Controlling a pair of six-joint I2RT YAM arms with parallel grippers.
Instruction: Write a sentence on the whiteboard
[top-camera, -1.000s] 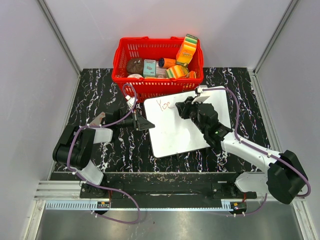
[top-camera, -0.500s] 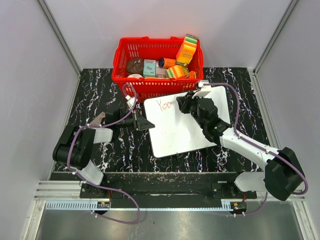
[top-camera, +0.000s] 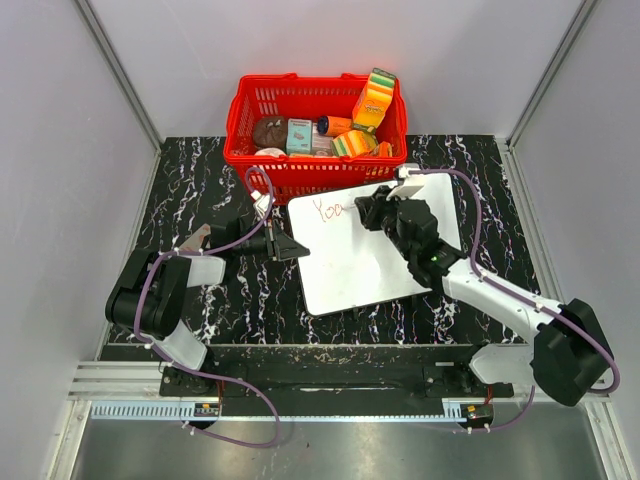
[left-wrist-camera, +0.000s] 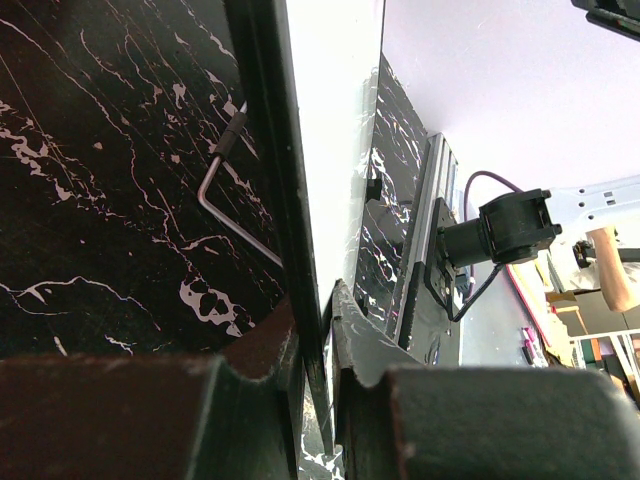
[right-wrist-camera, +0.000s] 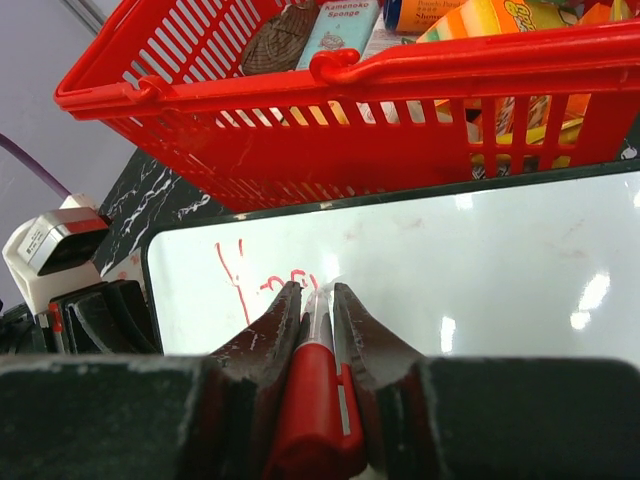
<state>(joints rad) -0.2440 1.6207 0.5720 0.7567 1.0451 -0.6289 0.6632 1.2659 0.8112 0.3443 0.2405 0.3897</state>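
Whiteboard rests on the black marbled bench, just in front of the red basket. Left jaws are clamped on the whiteboard's left edge. Right jaws are closed on a red marker, with its tip at the board surface. Of the sentence, only 1 short run of red lettering shows, about 3 characters, near the board's far left corner.
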